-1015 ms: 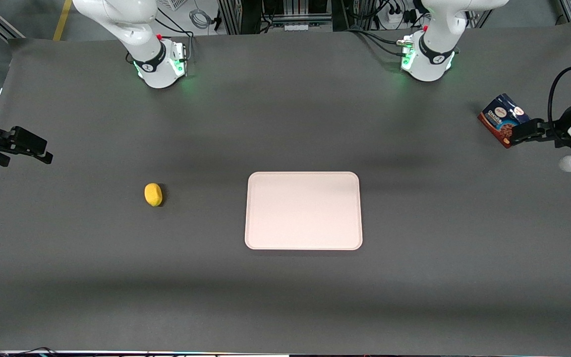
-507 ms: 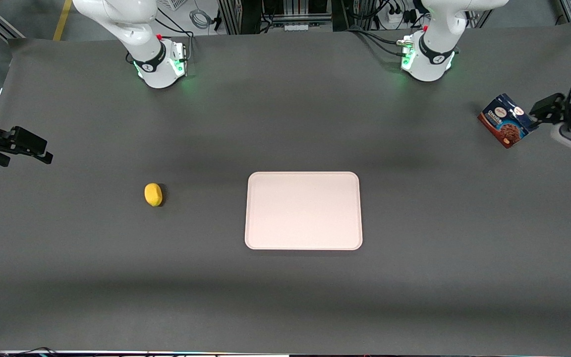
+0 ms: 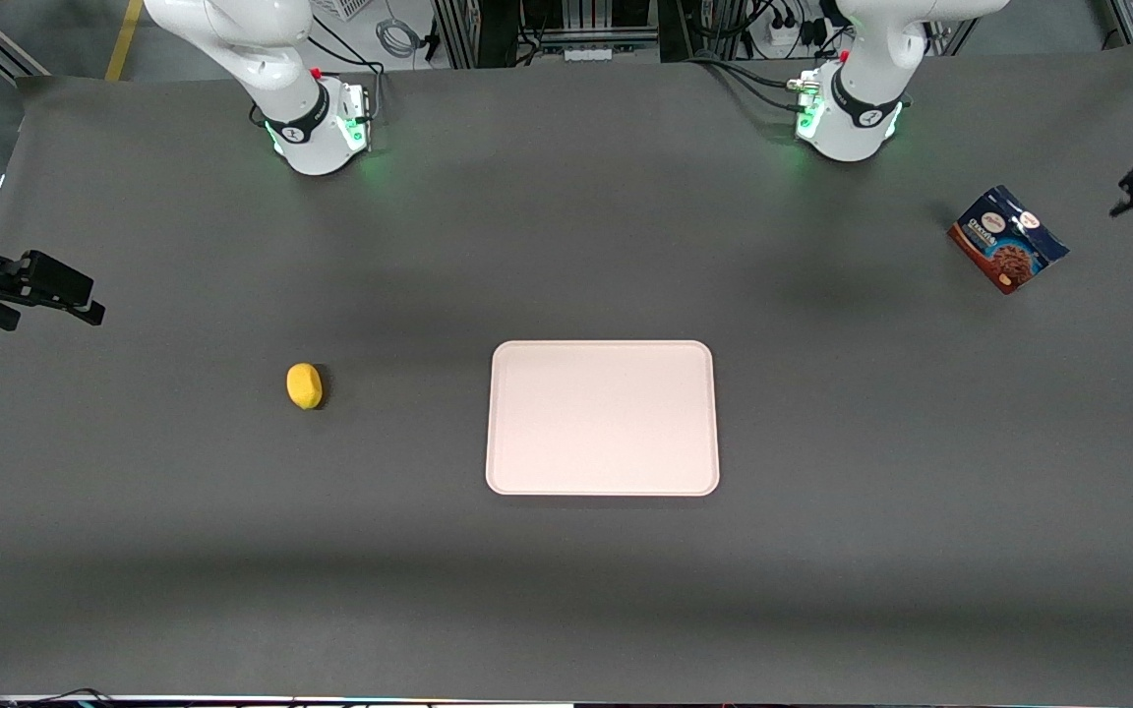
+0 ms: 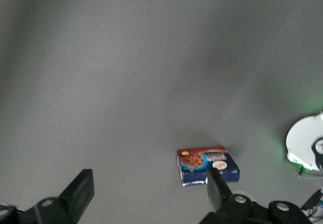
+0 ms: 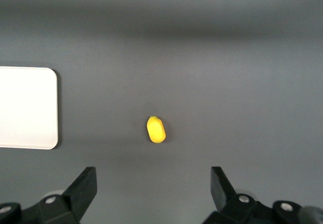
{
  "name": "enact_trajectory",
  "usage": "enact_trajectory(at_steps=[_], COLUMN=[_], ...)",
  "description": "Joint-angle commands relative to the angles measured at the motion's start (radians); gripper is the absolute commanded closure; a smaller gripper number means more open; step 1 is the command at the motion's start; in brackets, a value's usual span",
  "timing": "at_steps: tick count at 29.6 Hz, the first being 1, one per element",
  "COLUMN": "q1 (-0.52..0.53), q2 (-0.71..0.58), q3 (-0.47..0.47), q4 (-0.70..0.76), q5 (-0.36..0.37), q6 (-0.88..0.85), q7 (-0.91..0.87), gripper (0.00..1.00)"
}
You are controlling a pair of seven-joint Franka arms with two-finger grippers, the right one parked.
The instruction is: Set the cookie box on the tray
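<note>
One light, stiff cardboard box (image 3: 1008, 239) lies flat on the table at the tray's (image 3: 602, 418) two o'clock – best pinched across its narrow sides – gripper (image 4: 151, 196) above it, spread wide, empty.

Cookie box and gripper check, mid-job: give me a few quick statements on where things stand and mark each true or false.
1. The cookie box is lying on the tray. False: it sits on the dark table, toward the working arm's end, well apart from the tray.
2. The gripper is open and holds nothing. True.
3. The tray has nothing on it. True.
4. The yellow lemon-like object is touching the tray. False: it lies apart from it, toward the parked arm's end.
5. The gripper is clamped on the cookie box. False: in the front view it hangs clear of the box, near the table's end.
</note>
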Motion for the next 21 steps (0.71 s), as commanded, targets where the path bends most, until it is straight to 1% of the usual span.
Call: enact_trajectory(at_steps=[1, 3, 5, 10, 12, 15, 18, 21], q1=[-0.016, -0.016, -0.016, 0.019, 0.019, 0.016, 0.017, 0.023], q2=[-0.044, -0.052, -0.084, -0.251, -0.293, -0.317, -0.33, -0.363], q3=[0.026, 0.063, 0.075, 0.095, 0.095, 0.097, 0.103, 0.115], q4=[-0.053, -0.079, -0.127, -0.343, -0.389, -0.404, -0.424, -0.481], q5=[-0.011, -0.012, -0.012, 0.002, 0.012, 0.022, 0.046, 0.077], q6=[0.006, 0.049, 0.123, 0.301, 0.307, 0.283, 0.283, 0.332], q7=[-0.441, -0.473, -0.501, -0.555, -0.59, -0.651, -0.661, -0.659], gripper=[0.0, 0.0, 0.0, 0.0, 0.0, 0.0, 0.0, 0.0])
